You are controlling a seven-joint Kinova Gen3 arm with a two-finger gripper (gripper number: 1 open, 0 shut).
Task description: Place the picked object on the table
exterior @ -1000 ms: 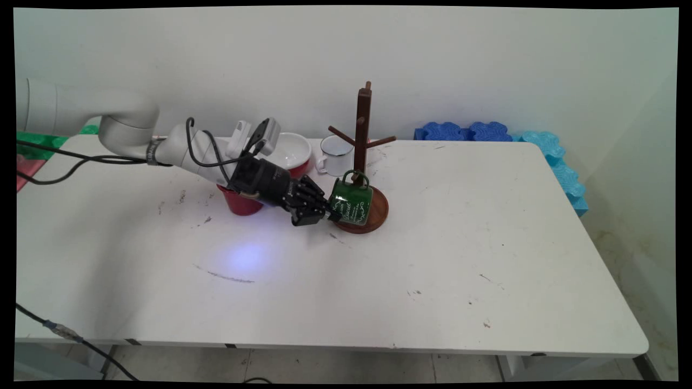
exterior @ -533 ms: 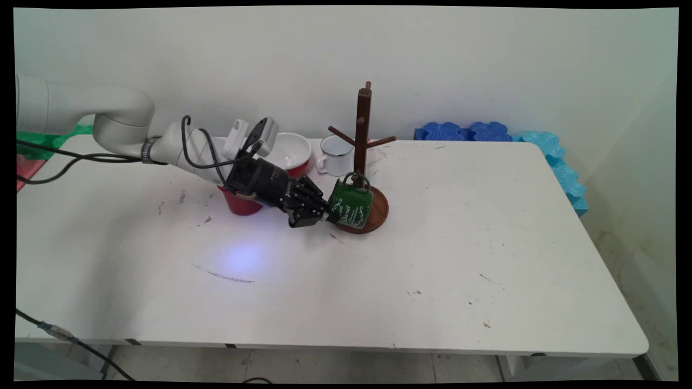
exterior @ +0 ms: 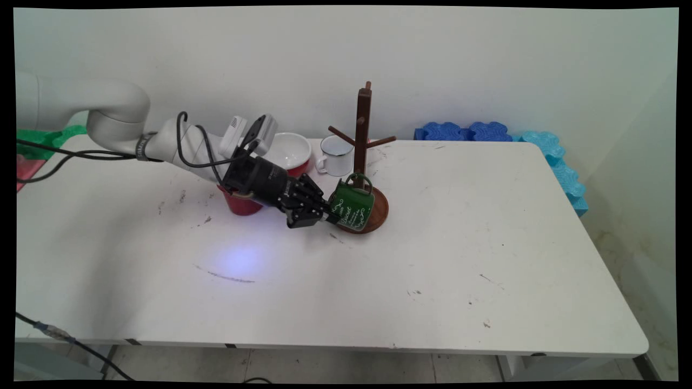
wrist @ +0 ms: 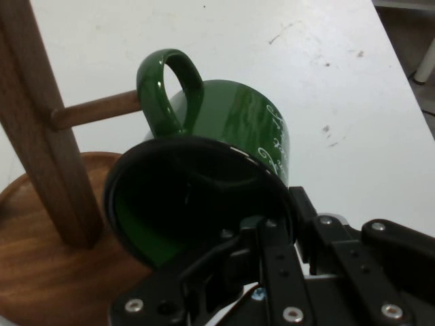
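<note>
One gripper (exterior: 327,217), clamped on the rim of the green enamel mug (exterior: 352,205), has lifted it slightly up and leftward over the last second; the mug's handle loop now sits at a lower peg of the wooden mug tree (exterior: 363,135), above its round base (exterior: 378,208)

My arm covers most of the red cup (exterior: 239,204) and the bowl's (exterior: 292,153) nine o'clock side. In my hand view, the stand's post (wrist: 41,129) runs off at the top left corner.
</note>
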